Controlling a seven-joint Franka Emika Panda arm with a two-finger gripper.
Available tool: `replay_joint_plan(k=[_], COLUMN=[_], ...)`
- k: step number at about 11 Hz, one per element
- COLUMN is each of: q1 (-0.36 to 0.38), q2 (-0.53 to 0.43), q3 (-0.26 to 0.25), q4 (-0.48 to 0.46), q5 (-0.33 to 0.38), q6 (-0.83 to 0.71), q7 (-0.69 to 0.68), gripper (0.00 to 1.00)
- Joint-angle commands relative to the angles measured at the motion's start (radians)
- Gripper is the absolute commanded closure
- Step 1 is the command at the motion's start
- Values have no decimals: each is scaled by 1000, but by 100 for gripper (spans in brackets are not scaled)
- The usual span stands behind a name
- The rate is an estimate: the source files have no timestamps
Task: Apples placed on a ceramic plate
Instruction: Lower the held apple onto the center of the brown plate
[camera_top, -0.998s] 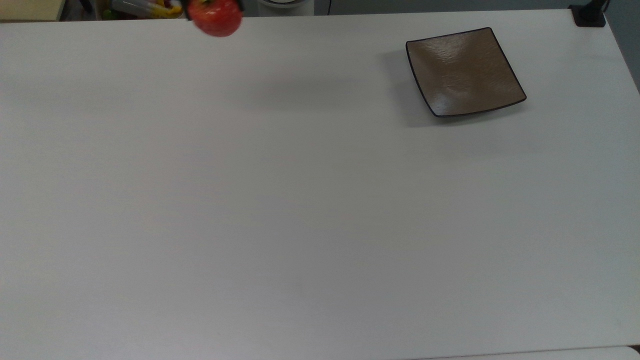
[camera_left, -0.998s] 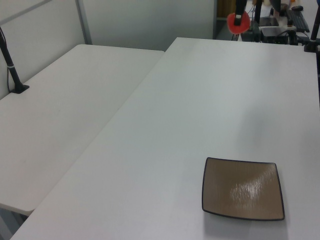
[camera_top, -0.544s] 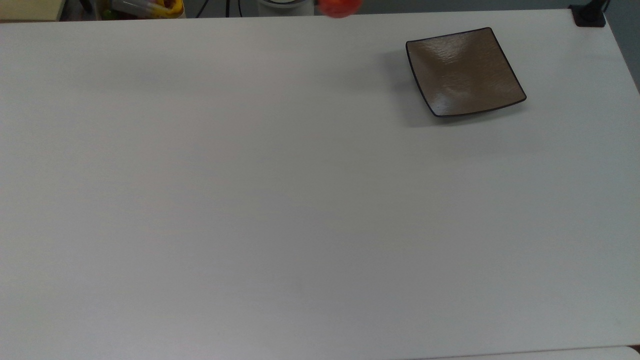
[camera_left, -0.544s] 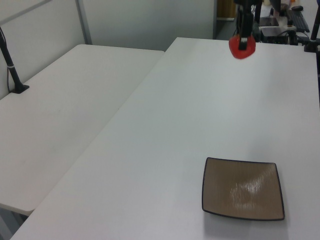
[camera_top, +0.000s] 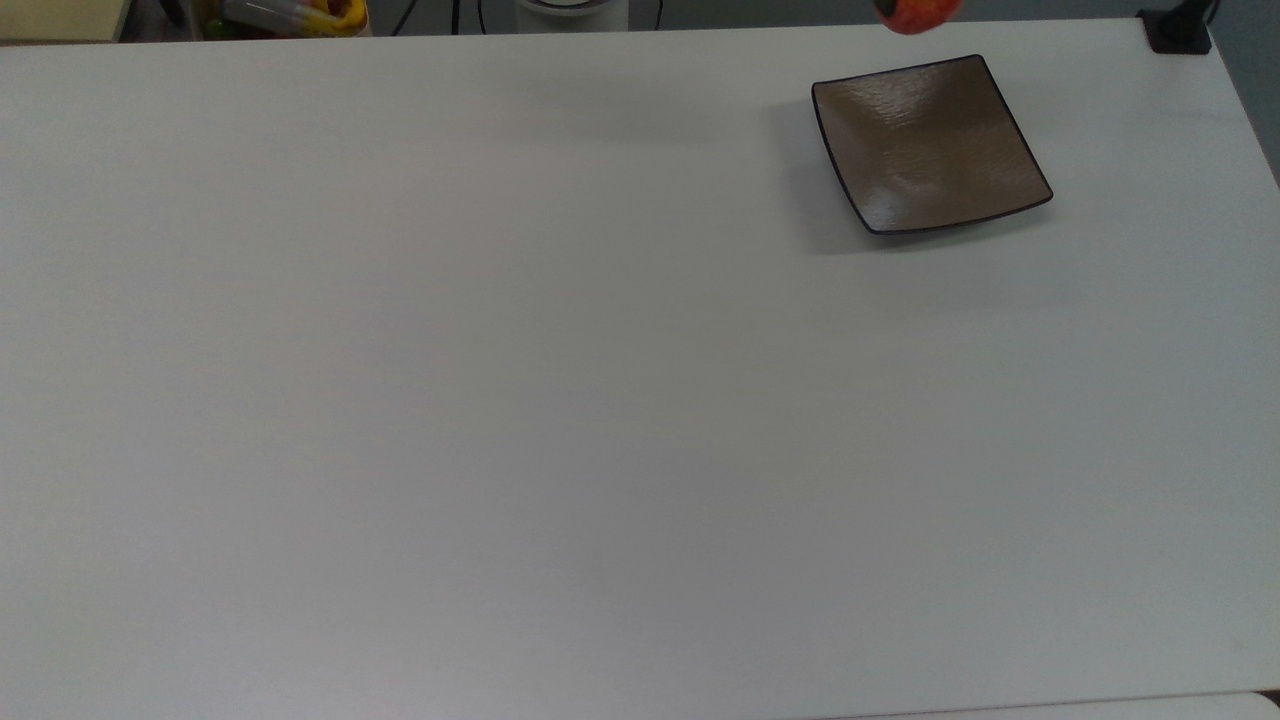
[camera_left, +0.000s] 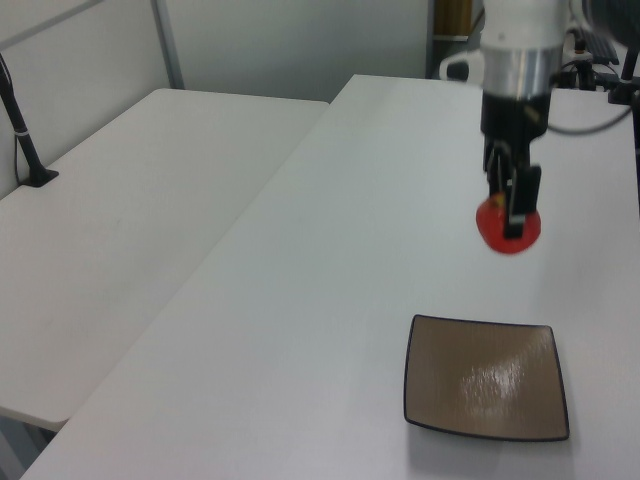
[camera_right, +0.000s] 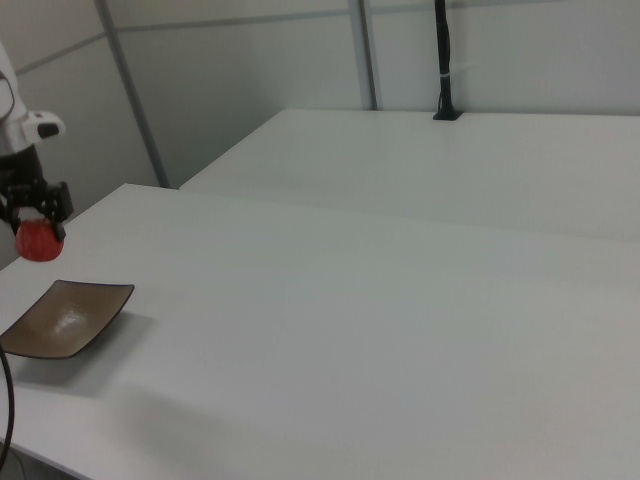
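Held aloft over a white table (camera_left: 330, 250): a small red apple (camera_left: 507, 229), clamped between the dark fingers (camera_left: 523, 200) of the gripper (camera_left: 510, 212), jaws narrowed onto the fruit from either side. Seen in the left view hanging clear of the tabletop, beyond the far edge of the square brown ceramic plate (camera_left: 487, 379) and apart from it. In the right view, carried above the plate (camera_right: 62, 318), just past its far corner, gripper (camera_right: 38, 222) pointing straight down over the apple (camera_right: 39, 241). In the top view, glimpsed at the upper edge of frame as a red sliver (camera_top: 915, 14), probably not quite over the plate's (camera_top: 928, 143) rim. Plate bare, flat on the table toward the top view's upper right. Black post (camera_right: 444, 62) standing on a second table (camera_right: 480, 165) behind.
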Motion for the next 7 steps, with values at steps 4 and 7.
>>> replay_joint_plan(k=[4, 7], q1=[146, 168], q2=[163, 195], q3=[14, 14], q4=[-117, -209], q5=[-146, -261], q6=[318, 460], q7=[198, 271], gripper=[99, 99])
